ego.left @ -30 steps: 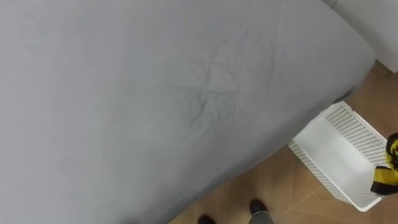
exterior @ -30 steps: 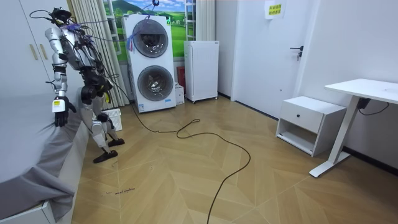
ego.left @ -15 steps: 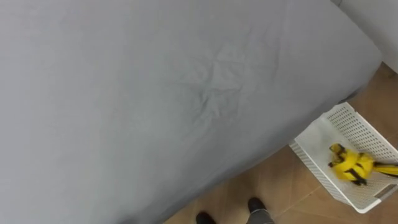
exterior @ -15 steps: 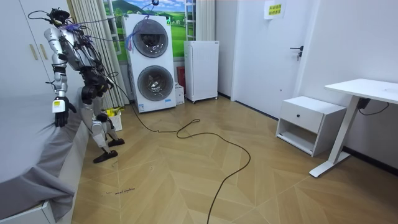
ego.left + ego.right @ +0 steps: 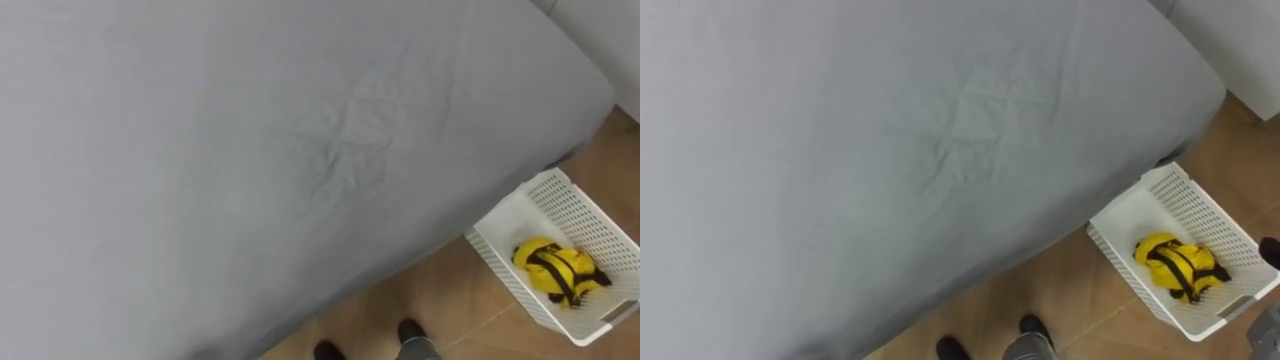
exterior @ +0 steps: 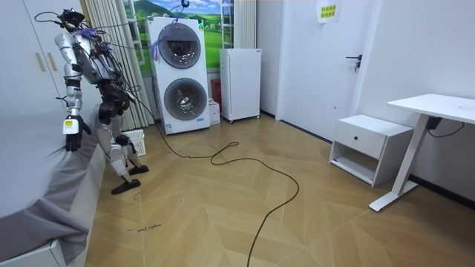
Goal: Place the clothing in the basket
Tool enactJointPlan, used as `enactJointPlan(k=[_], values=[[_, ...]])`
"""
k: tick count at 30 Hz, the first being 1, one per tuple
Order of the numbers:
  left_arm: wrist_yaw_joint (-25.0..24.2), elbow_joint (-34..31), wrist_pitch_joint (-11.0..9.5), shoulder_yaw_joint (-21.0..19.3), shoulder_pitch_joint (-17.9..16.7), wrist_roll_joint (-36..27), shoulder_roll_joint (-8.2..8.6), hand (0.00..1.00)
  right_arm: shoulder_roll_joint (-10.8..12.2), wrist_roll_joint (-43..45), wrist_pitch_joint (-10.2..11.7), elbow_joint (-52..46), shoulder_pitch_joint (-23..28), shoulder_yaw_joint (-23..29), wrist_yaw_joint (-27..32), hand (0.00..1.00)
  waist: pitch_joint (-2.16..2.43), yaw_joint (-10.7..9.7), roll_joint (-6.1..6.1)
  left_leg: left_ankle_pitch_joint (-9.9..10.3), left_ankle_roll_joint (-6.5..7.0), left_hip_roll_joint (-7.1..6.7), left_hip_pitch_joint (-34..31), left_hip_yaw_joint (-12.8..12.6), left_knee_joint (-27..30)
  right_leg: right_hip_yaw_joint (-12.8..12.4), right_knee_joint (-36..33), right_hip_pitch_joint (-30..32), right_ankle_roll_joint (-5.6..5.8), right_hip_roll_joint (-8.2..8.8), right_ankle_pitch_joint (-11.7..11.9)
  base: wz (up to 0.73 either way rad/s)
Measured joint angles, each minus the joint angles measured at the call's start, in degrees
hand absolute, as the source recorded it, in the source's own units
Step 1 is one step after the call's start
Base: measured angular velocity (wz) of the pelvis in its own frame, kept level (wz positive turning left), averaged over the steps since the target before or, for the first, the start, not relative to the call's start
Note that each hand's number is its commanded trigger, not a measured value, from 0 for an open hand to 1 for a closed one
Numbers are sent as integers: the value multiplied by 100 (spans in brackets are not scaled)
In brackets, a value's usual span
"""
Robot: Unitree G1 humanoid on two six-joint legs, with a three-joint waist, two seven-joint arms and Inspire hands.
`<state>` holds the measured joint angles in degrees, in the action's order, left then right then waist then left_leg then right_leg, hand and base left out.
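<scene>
A yellow garment with black stripes (image 5: pixel 555 270) lies bunched in the white perforated basket (image 5: pixel 583 213), free of any hand. The same garment (image 5: pixel 1175 265) and basket (image 5: pixel 1192 203) show at the lower right of the right eye view. The basket stands on the wooden floor by the corner of the grey bed (image 5: pixel 250 150). A dark sliver of my right hand (image 5: pixel 1271 250) shows at the picture's right edge, just beside the basket. In the room view I stand at the bed's side, my left hand (image 6: pixel 70 133) hanging over the grey sheet.
The bed (image 6: pixel 37 185) takes up the room view's left. A stacked washer and dryer (image 6: pixel 182 74) and a white cabinet (image 6: pixel 241 83) stand behind the basket (image 6: pixel 133 141). A white bedside table (image 6: pixel 369 148) and desk (image 6: pixel 438 107) stand at the room view's right, across open wooden floor.
The yellow garment has left my right hand at the picture's right edge, fallen into the basket and settled there. My left hand has not moved.
</scene>
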<state>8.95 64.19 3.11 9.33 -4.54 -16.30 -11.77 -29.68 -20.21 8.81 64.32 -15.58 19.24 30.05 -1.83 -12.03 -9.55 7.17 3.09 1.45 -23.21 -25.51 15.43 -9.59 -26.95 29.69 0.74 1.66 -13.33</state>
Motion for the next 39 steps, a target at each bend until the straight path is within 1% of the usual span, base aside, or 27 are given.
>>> enactJointPlan(k=[3,4,7,8,9,10,11,12,13,14,15,16,17,18,20,21,22,24,25,27,29,30,32,33,35,36,39], values=[[0,3,-46,-1,-8,0,0,0,2,-2,0,9,22,0,4,0,4,0,6,-8,10,-1,50,57,-2,48,28,-85,-3,6,1,9],[0,3,-63,-5,-37,2,-1,0,14,-2,2,26,61,-2,2,0,-14,14,76,-8,9,-2,130,70,-7,60,49,-182,-4,5,0,8],[-4,-19,-93,-18,-70,10,-22,0,30,-60,28,62,181,-36,-25,0,-8,25,121,-8,8,24,269,173,-16,199,260,-433,-20,9,19,16],[-6,-59,-105,-17,-81,10,-48,0,74,-136,61,61,281,-74,-44,0,14,36,142,-8,8,41,300,221,-28,231,332,-513,-15,-6,36,15],[-13,-113,-112,-17,-88,5,-86,0,140,-225,62,62,361,-146,-78,0,25,97,195,-8,6,77,355,229,-58,269,361,-567,-27,-6,52,12],[-19,-131,-112,-18,-90,3,-93,0,169,-252,62,61,429,-206,-87,0,31,125,215,-14,-4,79,388,249,-78,319,412,-623,-35,6,73,18],[-60,-156,-114,-20,-94,0,-106,0,265,-279,65,52,574,-244,-129,0,37,140,238,-18,-10,81,457,353,-95,401,524,-787,-41,2,99,28],[-77,-220,-115,-22,-147,4,-129,0,397,-299,65,10,717,-302,-132,0,64,180,272,-24,-22,78,548,412,-137,469,615,-930,-48,2,110,30],[-89,-254,-117,-33,-177,21,-137,0,467,-293,66,-12,788,-343,-132,0,72,215,289,-31,-33,77,611,429,-174,512,667,-1012,-57,8,126,19],[-113,-358,-115,-91,-231,21,-141,0,610,-284,65,-13,908,-374,-143,0,85,302,325,-40,-48,77,727,476,-232,570,806,-1183,-66,5,154,24],[-125,-474,-120,-128,-314,27,-143,0,740,-278,64,-3,1027,-504,-155,0,86,324,356,-54,-67,66,829,574,-288,670,951,-1373,-76,10,187,28],[-125,-500,-143,-131,-348,43,-148,0,816,-275,62,7,1074,-583,-173,0,87,336,384,-60,-76,44,885,617,-317,707,997,-1460,-80,11,190,40],[-125,-502,-203,-137,-388,125,-148,0,969,-268,55,13,1184,-702,-253,0,102,358,446,-79,-99,-6,1009,711,-393,790,1100,-1640,-87,18,196,31],[-124,-502,-215,-135,-394,151,-149,0,1039,-256,53,21,1248,-773,-294,0,116,385,473,-81,-102,-10,1068,745,-416,826,1150,-1728,-95,18,201,36],[-111,-507,-224,-136,-391,222,-144,0,1289,-182,46,73,1428,-1149,-479,0,137,441,562,-80,-106,-29,1263,851,-471,1040,1358,-2076,-108,31,242,49],[-114,-511,-245,-140,-389,317,-141,0,1424,-51,36,151,1462,-1226,-630,0,134,449,603,-80,-107,-41,1355,853,-503,1144,1464,-2242,-109,44,243,51],[-116,-510,-258,-146,-390,363,-137,0,1479,23,27,220,1484,-1263,-711,0,132,461,628,-81,-108,-49,1402,867,-522,1166,1502,-2316,-109,46,242,36],[-113,-511,-318,-167,-391,471,-83,0,1600,62,-29,260,1590,-1653,-983,0,141,669,697,-81,-110,-86,1574,917,-571,1220,1600,-2539,-107,74,241,15],[-109,-514,-319,-177,-390,484,-61,0,1624,92,-43,260,1610,-1757,-1039,0,150,694,712,-80,-110,-104,1597,966,-571,1265,1652,-2605,-106,86,241,25],[-66,-529,-336,-236,-365,636,17,0,1760,421,-205,291,1699,-2017,-1252,0,147,740,778,-80,-110,-163,1707,1115,-583,1448,1747,-2847,-92,127,234,39],[-43,-578,-338,-271,-377,870,48,0,1893,696,-286,284,1746,-2101,-1403,0,141,787,848,-80,-110,-205,1775,1200,-587,1547,1839,-2992,-70,150,215,30],[-44,-583,-347,-298,-374,924,60,0,1920,775,-307,282,1762,-2157,-1466,0,147,822,864,-79,-109,-214,1786,1213,-588,1566,1843,-3007,-64,158,201,23],[-45,-629,-397,-343,-363,956,113,0,2001,996,-398,295,1805,-2384,-1696,0,147,934,926,-75,-103,-254,1804,1328,-586,1627,1836,-3054,-41,186,165,17],[-43,-626,-414,-345,-357,955,132,0,2022,1052,-420,304,1813,-2446,-1729,0,143,949,939,-74,-100,-269,1818,1357,-587,1648,1836,-3078,-34,196,152,21],[-41,-598,-479,-352,-341,963,226,0,2066,1318,-521,318,1821,-2486,-1855,0,149,1009,954,-60,-79,-313,1845,1450,-605,1708,1822,-3117,-6,228,120,13],[-45,-570,-511,-360,-339,967,236,0,2070,1441,-531,386,1821,-2478,-1876,0,139,1070,967,-51,-70,-321,1898,1470,-636,1701,1825,-3153,-2,235,120,0],[-48,-498,-522,-416,-342,1021,242,0,2081,1646,-586,458,1831,-2478,-1921,0,127,1096,999,-5,-69,-330,2005,1478,-638,1712,1833,-3273,11,239,112,0]])
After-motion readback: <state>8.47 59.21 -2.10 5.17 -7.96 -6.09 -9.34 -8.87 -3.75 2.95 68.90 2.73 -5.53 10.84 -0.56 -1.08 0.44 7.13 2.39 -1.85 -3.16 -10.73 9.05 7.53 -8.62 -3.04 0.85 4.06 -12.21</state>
